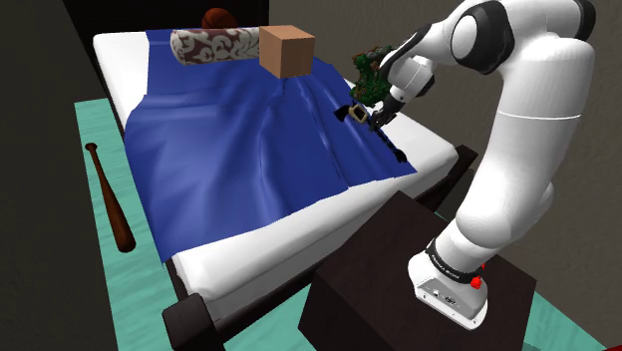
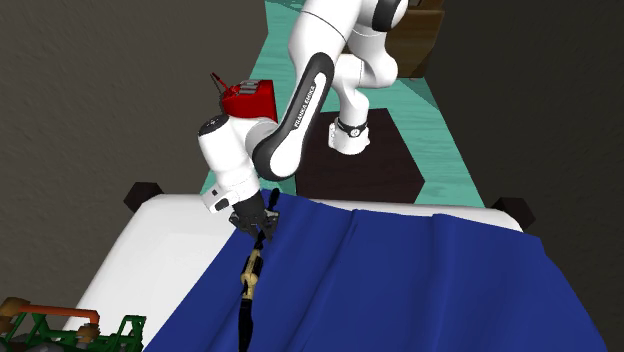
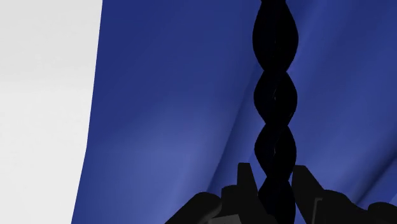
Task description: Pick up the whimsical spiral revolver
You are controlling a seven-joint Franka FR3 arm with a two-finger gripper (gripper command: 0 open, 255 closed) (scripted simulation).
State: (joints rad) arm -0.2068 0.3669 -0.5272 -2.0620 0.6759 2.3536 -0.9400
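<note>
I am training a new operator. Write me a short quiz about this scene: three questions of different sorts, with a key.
1. Fill in: the brown box stands beside the patterned ____.
2. True or false: the baseball bat lies on the teal floor.
3. The end effector is at which thing? A baseball bat, B spiral revolver, C brown box.
Key: 1 pillow; 2 true; 3 B.
</note>
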